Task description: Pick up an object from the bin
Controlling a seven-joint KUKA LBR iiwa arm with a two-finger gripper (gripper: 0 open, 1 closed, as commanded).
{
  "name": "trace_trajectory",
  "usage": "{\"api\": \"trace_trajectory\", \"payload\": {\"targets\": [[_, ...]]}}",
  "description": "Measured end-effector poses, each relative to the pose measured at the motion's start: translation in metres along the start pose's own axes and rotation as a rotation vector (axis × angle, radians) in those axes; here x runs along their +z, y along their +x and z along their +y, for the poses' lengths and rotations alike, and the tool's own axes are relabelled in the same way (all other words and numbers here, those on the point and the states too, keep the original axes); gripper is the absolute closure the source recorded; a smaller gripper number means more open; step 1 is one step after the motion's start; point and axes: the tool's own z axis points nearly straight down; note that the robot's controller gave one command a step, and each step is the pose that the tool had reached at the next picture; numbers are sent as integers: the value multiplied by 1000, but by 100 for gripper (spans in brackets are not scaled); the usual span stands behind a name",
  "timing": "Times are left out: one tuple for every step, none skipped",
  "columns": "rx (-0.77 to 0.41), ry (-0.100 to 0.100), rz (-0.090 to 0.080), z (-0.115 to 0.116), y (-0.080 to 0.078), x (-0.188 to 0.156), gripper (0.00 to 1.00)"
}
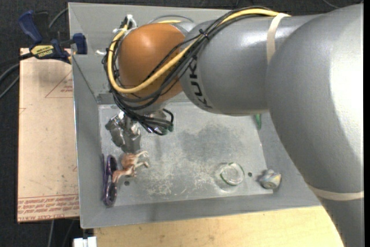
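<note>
My gripper (128, 144) hangs low over the left part of the bin, below the orange cover. Its metal fingers point down at a small tan toy animal (130, 166) lying just under them near the bin's front left. Beside that toy, against the left wall, lies a long purple object (108, 180). The view does not let me tell whether the fingers touch the toy or how wide they stand.
A clear round plastic piece (230, 174) and a small grey-and-yellow lump (269, 180) lie near the front right. The thick grey arm covers the bin's back and right side. A green bit (258, 121) peeks out at the arm's edge.
</note>
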Motion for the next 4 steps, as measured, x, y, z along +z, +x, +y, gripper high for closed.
{"api": "trace_trajectory", "payload": {"targets": [[409,-3,12,-12,19,27,100],[364,-2,6,-6,61,44,100],[-181,-8,7,-2,41,47,0],[-181,-8,7,-2,41,47,0]]}}
